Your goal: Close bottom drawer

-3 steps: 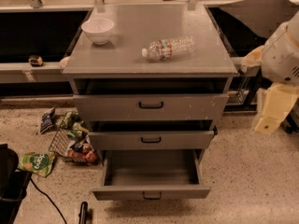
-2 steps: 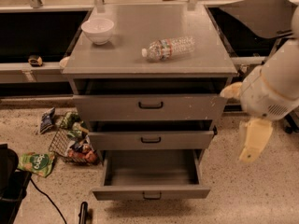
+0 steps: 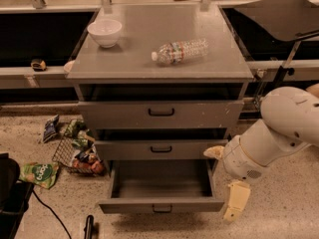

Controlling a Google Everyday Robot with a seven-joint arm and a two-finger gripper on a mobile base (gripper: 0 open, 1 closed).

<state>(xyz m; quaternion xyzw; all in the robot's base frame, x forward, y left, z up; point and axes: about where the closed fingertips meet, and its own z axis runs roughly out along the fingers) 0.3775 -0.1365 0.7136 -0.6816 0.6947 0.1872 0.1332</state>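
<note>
Fingers (image 3: 236, 201) spread wide, holding nothing. Gripper (image 3: 219, 185) low at right side of cabinet (image 3: 159, 63), just beside right front corner of bottom drawer (image 3: 162, 206). Drawer stands open at cabinet base. Bowl (image 3: 104, 32) and bottle (image 3: 180, 51) on cabinet top.

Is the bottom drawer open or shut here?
Open: the bottom drawer is pulled out, its bare inside showing. The gripper is beside its right front corner, fingers apart.

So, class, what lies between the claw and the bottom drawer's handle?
Nothing loose, by the camera view: the open claw hangs just right of the pulled-out bottom drawer, with only the drawer's grey front between it and the handle.
</note>
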